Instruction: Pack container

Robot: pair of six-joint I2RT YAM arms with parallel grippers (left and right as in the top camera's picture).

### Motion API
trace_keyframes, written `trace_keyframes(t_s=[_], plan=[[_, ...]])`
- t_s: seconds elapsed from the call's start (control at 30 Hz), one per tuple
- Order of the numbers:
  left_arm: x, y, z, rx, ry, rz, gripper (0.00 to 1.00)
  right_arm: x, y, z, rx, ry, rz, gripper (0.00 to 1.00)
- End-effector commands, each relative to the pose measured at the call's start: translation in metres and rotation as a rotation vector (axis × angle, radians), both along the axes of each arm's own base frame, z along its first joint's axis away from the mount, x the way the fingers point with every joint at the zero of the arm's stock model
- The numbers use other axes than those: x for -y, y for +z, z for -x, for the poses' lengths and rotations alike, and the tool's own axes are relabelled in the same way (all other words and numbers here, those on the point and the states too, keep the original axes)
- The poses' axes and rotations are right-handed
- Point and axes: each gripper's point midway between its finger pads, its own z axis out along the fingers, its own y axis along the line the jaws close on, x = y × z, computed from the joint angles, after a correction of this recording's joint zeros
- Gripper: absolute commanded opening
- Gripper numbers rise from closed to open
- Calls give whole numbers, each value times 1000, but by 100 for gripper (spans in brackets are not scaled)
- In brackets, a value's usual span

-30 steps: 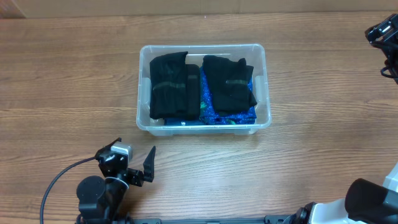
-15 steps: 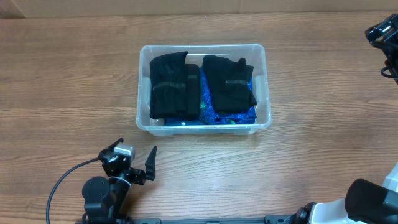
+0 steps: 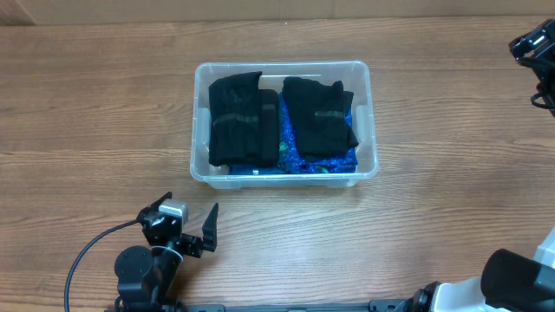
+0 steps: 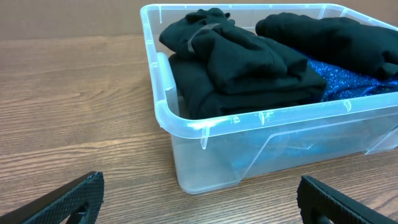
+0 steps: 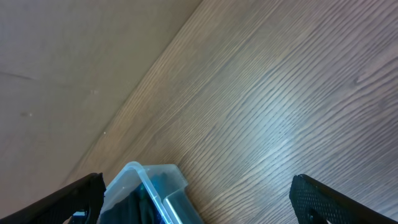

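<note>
The clear plastic container (image 3: 368, 104) stands at the middle of the wooden table. It holds two folded black garments, one on the left (image 3: 240, 120) and one on the right (image 3: 319, 118), lying on a blue sparkly garment (image 3: 290, 149). My left gripper (image 3: 186, 227) is open and empty, near the table's front edge, in front of the container's left corner (image 4: 186, 134). My right gripper (image 5: 198, 199) is open and empty, high at the far right; only part of that arm (image 3: 531, 43) shows overhead. The container's corner (image 5: 140, 176) shows in its view.
A black cable (image 3: 82, 251) curls from the left arm at the front left. A pale wall (image 5: 81, 56) runs along the table's back edge. The right arm's base (image 3: 520, 277) sits at the front right corner.
My left gripper shifted slightly to the right a second ago, then stayed still. The container and the right arm have not moved.
</note>
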Motion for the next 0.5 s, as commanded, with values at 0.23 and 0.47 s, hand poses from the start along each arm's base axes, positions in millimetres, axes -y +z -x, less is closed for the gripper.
trace_keyframes(t_s=[0.23, 0.47], plan=[[0, 0, -1, 10, 3, -1, 100, -74, 105, 24, 249, 155, 495, 100], [0, 0, -1, 9, 3, 0, 100, -91, 146, 48, 387, 218, 571, 100]])
